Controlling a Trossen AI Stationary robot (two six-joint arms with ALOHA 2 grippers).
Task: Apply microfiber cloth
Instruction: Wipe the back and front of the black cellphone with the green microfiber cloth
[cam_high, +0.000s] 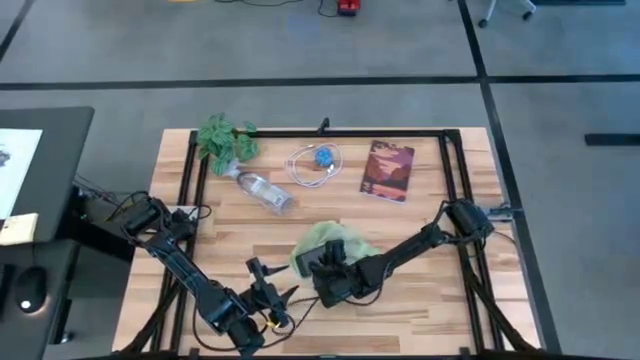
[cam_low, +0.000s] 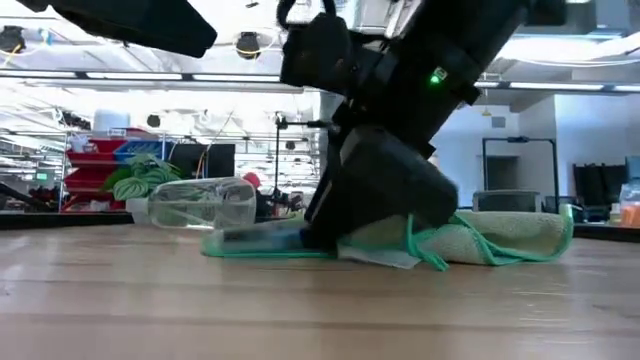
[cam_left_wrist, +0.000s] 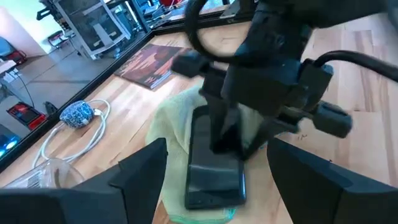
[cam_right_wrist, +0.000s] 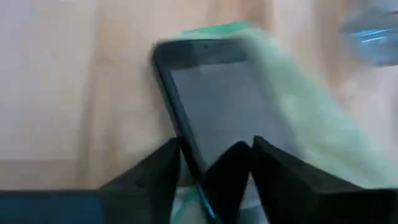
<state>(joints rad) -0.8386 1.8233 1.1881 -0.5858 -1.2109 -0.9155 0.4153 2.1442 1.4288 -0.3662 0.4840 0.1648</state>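
The pale mint-green microfiber cloth (cam_high: 335, 238) lies bunched on the wooden table near the middle front. A black phone (cam_left_wrist: 214, 171) lies flat, screen up, on the cloth's edge; in the right wrist view the cloth (cam_right_wrist: 298, 112) shows beside one long side of the phone (cam_right_wrist: 217, 99). My right gripper (cam_high: 325, 272) stands over the phone's end, low on the table (cam_low: 380, 200), shut on it. My left gripper (cam_high: 268, 292) hovers open just left of the phone, its fingers pointing at it and touching nothing. My right gripper has one finger at a long edge of the phone and the other over its screen, coming from above and slanting down from the table's right. The phone stays flat on the cloth (cam_left_wrist: 171, 118). The gripper body hides the exact touching points.
At the back of the table are a dark green artificial plant (cam_high: 225, 140), a clear plastic bottle (cam_high: 265, 190) lying on its side, a coiled white cable with a blue piece (cam_high: 318, 160) and a reddish book (cam_high: 388, 170). Black frame rails (cam_high: 450, 180) run along the table's sides.
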